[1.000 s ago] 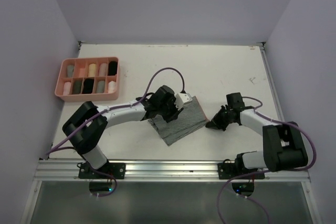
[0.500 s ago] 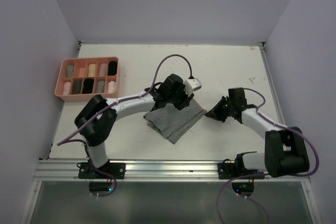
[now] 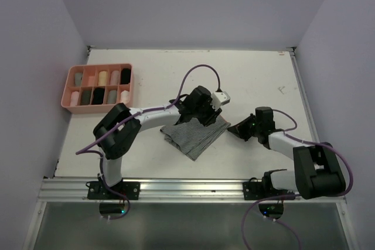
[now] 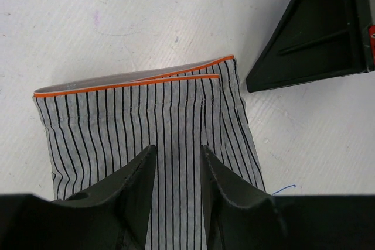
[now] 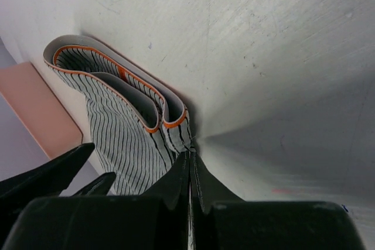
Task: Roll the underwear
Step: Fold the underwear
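White surface (image 3: 246, 74) holds folded striped underwear (image 4: 146, 115); left fingers (image 4: 132, 188) apart, right fingers (image 5: 176, 182) together; unheld fold may spring open.

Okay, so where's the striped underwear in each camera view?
Top external: striped underwear lies just below picture centre.
Left wrist: it fills the lower middle, orange-trimmed edge uppermost.
Right wrist: it sits left of centre, folded layers seen edge-on.
Shared landmark: the shut right gripper, its tip beside the garment's corner in all three.
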Robot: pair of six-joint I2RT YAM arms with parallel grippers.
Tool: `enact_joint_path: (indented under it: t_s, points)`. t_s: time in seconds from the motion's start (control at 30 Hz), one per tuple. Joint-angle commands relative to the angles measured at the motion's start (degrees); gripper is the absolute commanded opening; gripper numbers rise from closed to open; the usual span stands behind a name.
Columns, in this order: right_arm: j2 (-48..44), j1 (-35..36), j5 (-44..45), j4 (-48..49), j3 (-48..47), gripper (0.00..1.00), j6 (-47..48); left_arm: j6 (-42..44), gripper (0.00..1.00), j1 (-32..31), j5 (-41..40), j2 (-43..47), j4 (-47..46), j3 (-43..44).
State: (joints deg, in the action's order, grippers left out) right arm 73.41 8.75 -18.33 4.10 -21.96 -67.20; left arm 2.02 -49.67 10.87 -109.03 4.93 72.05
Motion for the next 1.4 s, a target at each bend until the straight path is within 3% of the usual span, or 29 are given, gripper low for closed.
enact_joint_path:
  t_s: [0.0,0.3,0.6,0.93,1.37]
  points:
    - [2.1,0.3,1.2,10.3,0.8,0.00,-3.5,-1.5,0.40,-0.3,0.0,-0.7,-2.2,2.7]
    - [-2.2,1.0,2.3,9.4,-0.4,0.01,-4.8,-3.2,0.43,-0.6,0.9,-2.0,-1.9,3.8]
    - [8.9,1.0,3.1,11.1,-1.8,0.00,-2.6,-3.8,0.43,-0.6,1.4,-2.8,-1.9,4.4]
    - [8.7,1.2,4.1,9.8,-1.7,0.00,-2.1,-3.7,0.47,-1.7,2.0,-4.3,-2.0,5.6]
    - [10.4,1.2,4.4,11.4,0.6,0.00,-4.0,-2.4,0.50,-5.6,-4.5,-7.3,-0.9,7.8]
